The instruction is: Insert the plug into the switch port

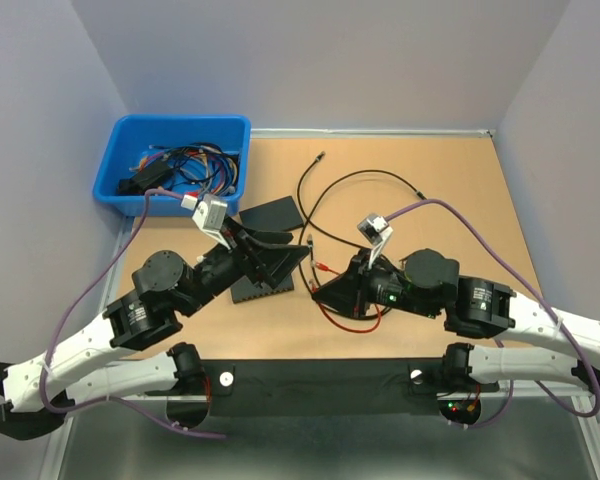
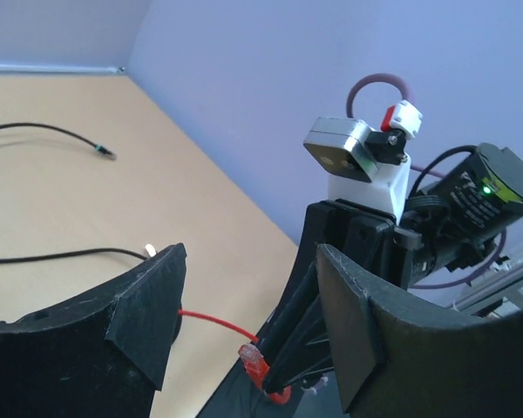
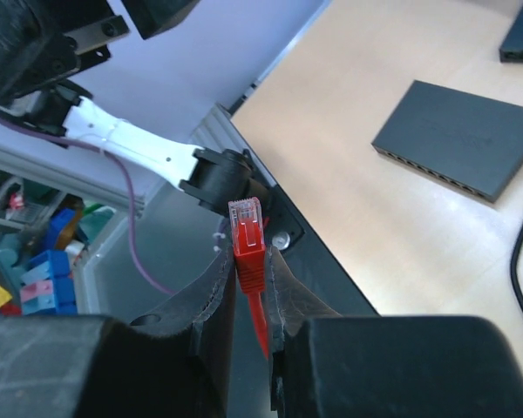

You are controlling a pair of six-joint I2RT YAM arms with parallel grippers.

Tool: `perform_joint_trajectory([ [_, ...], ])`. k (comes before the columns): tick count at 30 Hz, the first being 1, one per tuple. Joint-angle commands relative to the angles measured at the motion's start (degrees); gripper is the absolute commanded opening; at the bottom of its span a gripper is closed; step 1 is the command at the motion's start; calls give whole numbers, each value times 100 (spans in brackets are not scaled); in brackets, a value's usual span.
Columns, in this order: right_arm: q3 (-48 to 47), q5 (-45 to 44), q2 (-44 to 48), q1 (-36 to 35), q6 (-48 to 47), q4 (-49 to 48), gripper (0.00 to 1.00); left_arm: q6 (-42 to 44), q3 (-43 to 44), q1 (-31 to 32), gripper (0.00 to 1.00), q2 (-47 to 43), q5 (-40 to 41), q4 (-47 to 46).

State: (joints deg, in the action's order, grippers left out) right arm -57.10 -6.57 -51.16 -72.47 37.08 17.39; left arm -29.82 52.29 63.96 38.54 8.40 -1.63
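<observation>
We hold the red, clear-tipped plug point(image 3: 247, 228) clamped in the right gripper point(image 3: 248, 261), tip protruding for insertion, well apart from the flat dark grey switch point(image 3: 458, 139); the left gripper point(image 2: 248, 270) fingers stand apart near the right gripper, likely to take hold of the red cable

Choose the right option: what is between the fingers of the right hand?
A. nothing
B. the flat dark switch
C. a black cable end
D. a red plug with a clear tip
D: the right wrist view shows the right hand shut on the red plug, whose clear tip sticks out above the grip, while the switch lies apart from it.
</observation>
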Motion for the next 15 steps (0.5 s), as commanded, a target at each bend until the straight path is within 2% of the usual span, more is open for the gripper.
perform_joint_trajectory([
  [1,-310,279,185,-31,-43,-719,0,293,-52,11,71,-171,-514,-689],
  [8,-223,568,545,-31,71,-1254,0,371,-606,11,71,-593,-1454,-1840],
  [15,-407,1491,353,-31,115,-1580,0,513,-492,11,71,-488,-1991,-2017],
])
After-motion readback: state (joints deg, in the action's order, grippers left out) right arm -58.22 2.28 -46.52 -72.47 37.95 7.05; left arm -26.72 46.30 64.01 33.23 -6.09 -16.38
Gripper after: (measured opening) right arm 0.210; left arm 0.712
